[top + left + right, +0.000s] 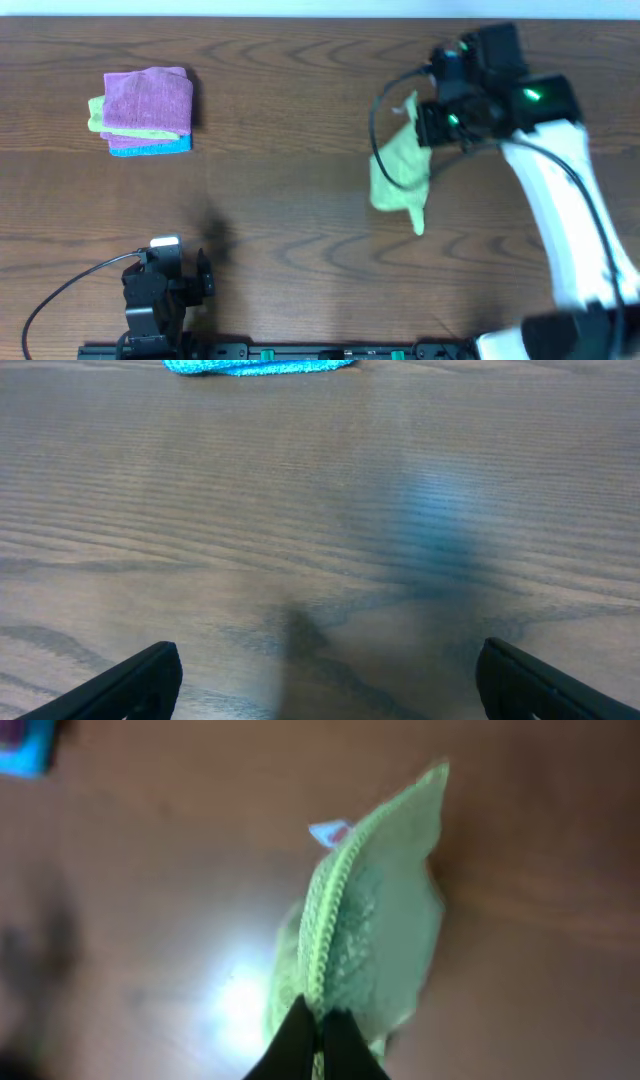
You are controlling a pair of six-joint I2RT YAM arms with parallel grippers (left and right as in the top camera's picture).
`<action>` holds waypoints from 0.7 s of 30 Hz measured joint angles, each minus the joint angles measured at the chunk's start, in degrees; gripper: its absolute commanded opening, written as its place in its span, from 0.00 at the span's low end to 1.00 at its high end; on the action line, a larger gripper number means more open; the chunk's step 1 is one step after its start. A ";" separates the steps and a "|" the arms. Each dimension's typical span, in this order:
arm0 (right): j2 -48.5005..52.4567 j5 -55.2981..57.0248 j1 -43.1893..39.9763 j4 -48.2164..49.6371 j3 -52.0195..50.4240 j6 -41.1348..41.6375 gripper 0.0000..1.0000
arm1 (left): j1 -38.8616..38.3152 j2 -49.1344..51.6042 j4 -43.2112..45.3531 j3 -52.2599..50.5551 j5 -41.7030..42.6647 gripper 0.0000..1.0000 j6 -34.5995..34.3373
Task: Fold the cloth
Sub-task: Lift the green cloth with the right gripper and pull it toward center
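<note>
right pincer (pixel 318 1020) | clamped on nubby green cloth (pixel 375 920) | bunched, stitched hem

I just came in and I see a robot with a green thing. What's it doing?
The right arm has its jaws pinched shut on the edge of a green cloth, which hangs bunched and not yet folded over the wooden table. The left arm sits near the front edge with its jaws open, holding nothing. A stack of folded cloths, purple on top, lies off to the far left.
</note>
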 measured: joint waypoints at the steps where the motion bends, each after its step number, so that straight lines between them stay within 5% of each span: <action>1: 3.17 1.11 0.04 5.53 0.00 -0.15 0.02 | 0.00 0.00 0.00 0.00 0.00 0.95 0.00; 2: 6.54 2.40 0.04 12.07 0.02 -0.35 0.17 | 0.00 0.00 0.00 0.00 -0.02 0.96 0.00; 4: 12.20 5.25 0.04 22.84 0.11 -0.57 0.94 | 0.00 0.00 0.07 -0.02 -0.02 0.95 0.00; 5: 15.17 6.43 0.07 27.96 0.11 -0.81 0.99 | 0.00 0.00 0.17 -0.04 -0.02 0.95 0.00; 11: 23.87 10.32 0.07 33.07 1.11 -1.75 0.99 | 0.00 0.00 0.20 -0.09 -0.02 0.96 0.00; 21: 15.37 14.12 0.07 13.90 7.23 -1.14 0.99 | 0.00 0.00 0.20 -0.09 -0.02 0.95 0.00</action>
